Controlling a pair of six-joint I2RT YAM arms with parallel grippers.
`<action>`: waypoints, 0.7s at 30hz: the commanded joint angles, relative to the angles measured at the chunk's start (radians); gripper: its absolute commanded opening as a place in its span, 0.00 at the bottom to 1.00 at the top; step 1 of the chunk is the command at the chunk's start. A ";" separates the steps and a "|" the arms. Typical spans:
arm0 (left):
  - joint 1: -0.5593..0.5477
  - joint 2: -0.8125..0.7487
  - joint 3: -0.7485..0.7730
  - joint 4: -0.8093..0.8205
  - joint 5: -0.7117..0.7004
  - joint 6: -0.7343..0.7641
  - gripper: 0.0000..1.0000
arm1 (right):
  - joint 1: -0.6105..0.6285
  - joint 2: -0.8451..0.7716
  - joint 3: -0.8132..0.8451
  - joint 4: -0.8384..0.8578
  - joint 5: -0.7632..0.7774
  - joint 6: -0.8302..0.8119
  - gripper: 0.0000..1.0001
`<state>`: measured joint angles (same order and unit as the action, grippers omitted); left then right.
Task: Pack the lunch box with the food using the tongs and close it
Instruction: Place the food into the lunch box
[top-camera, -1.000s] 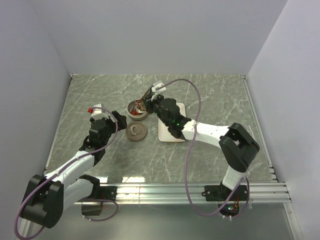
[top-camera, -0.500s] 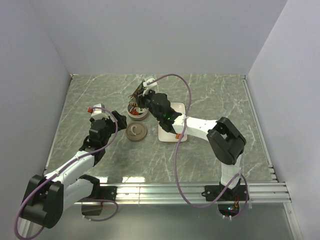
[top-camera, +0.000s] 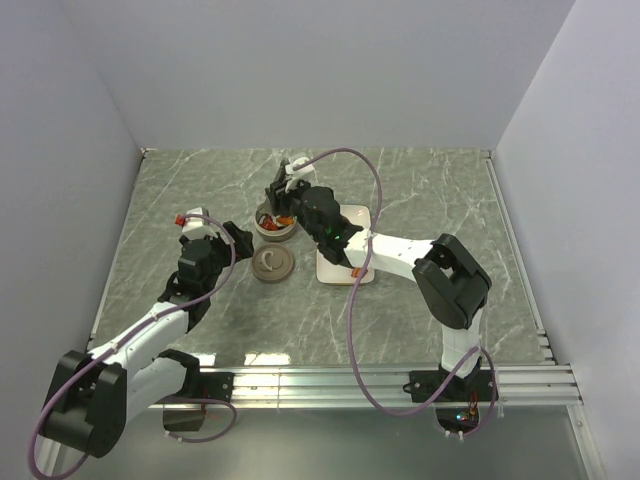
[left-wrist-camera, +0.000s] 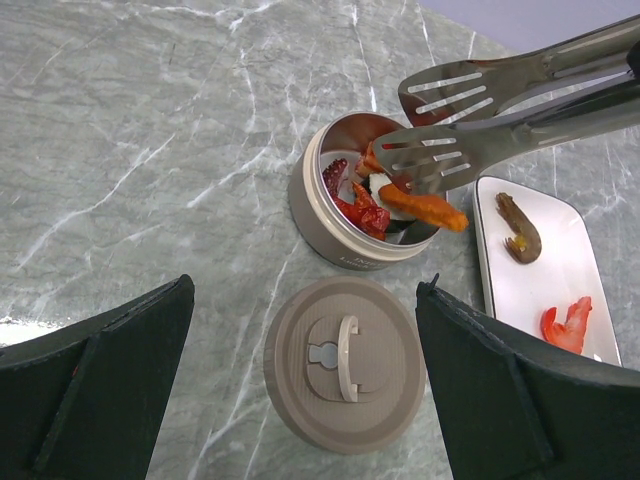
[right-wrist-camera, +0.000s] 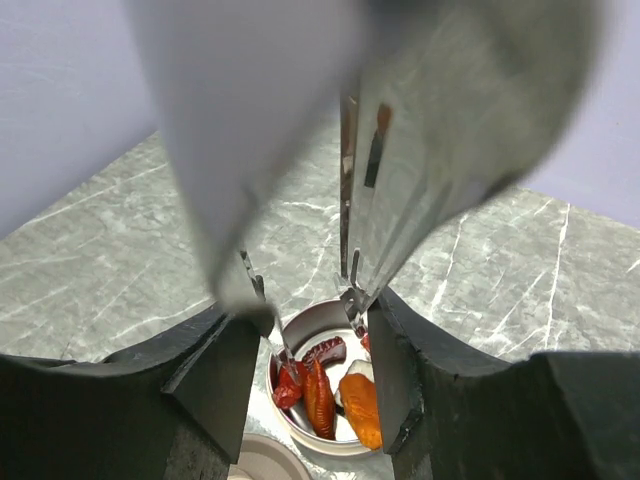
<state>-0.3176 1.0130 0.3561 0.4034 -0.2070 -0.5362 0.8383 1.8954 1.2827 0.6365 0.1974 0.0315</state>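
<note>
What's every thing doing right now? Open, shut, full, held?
lunch box, open, partly filled with food.
lid, off, flat on the table, handle up.
tongs, held by right gripper, tips apart above the box.
plate, holding a brown piece and a red piece.
left gripper, open, empty.

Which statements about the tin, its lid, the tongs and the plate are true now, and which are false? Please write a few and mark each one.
1. The lid lies on the table beside the tin. True.
2. The tips of the tongs are over the tin. True.
3. The plate is bare. False: the plate bears a brown piece and a red piece.
4. The left jaws grip the lid. False: they stand open and hold nothing.
5. The tin has food in it. True.
</note>
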 joint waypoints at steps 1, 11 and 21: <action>0.003 -0.021 0.030 0.025 -0.002 0.002 0.99 | 0.005 -0.033 0.015 0.069 0.019 -0.010 0.53; 0.002 -0.022 0.029 0.025 -0.003 0.001 0.99 | 0.004 -0.108 -0.069 0.091 0.068 -0.016 0.53; 0.003 -0.016 0.026 0.032 -0.002 0.001 0.99 | -0.005 -0.127 -0.143 0.080 0.180 -0.021 0.50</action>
<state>-0.3176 1.0103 0.3561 0.4023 -0.2070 -0.5365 0.8371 1.8305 1.1694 0.6678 0.3119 0.0235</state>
